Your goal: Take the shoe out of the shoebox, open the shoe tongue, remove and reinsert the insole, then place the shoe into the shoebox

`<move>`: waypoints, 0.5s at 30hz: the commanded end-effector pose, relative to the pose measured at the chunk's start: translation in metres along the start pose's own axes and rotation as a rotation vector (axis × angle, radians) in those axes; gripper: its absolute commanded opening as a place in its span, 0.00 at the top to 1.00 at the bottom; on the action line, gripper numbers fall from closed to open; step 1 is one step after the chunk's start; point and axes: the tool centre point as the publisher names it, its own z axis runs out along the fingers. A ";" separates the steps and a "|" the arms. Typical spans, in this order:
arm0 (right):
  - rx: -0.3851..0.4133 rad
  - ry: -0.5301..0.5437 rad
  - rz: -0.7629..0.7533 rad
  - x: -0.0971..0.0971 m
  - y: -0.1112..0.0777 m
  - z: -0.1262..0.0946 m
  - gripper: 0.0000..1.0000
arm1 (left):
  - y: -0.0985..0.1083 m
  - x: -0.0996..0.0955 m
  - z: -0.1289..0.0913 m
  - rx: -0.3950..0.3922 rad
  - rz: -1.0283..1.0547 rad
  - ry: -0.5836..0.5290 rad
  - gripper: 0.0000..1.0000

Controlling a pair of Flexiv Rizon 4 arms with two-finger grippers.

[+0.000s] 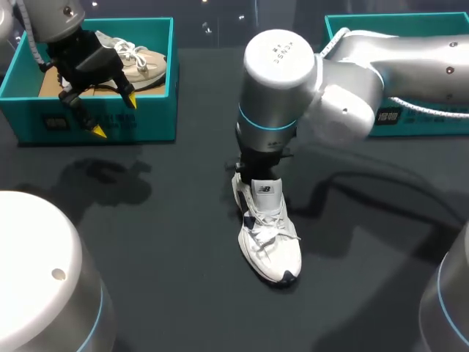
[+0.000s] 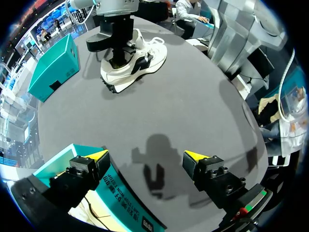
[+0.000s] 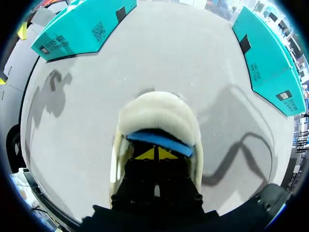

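Head view: biggest risk sits w/ the R arm (image 1: 410,59), which comes in from the right and stands nearly straight down over the white shoe (image 1: 270,246). That shoe is mid-table, sole down, toe toward the camera. The arm's bulk hides the heel opening from above, so a slip there would go unseen from this angle.

The white shoe lies loose on the table (image 1: 146,242) w/ nothing bracing it. My guess: an upward pull lifts or tips the whole shoe instead of freeing the insole. No help is near, as the L gripper (image 1: 113,116) is well apart, spread wide, holding nothing, over the front wall of the left box (image 1: 157,117).

R gripper (image 3: 155,154) is down inside the heel opening, tips pinched together, w/ a blue strip (image 3: 159,142) just ahead of them, prob. lining or insole edge. Can't tell if anything's caught between the tips; if not, it comes up w/ nothing.

Others: right box (image 1: 432,123) lies behind the R arm, partly covered by it; otherwise the path to it looks open. Left box holds a beige shoe (image 1: 143,62), not in the way.
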 end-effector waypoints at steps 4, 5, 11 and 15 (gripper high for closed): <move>0.084 0.097 0.025 -0.012 -0.001 0.055 1.00 | 0.000 0.000 0.000 -0.002 0.001 0.001 0.00; 0.096 0.114 0.033 -0.011 -0.006 0.061 1.00 | 0.000 0.000 0.000 -0.002 0.001 0.001 0.00; 0.181 0.153 0.107 -0.003 -0.052 0.080 1.00 | 0.000 0.000 0.000 -0.002 0.001 0.001 0.00; 0.239 0.146 0.157 0.003 -0.081 0.081 1.00 | 0.000 0.000 0.000 -0.002 0.001 0.001 0.00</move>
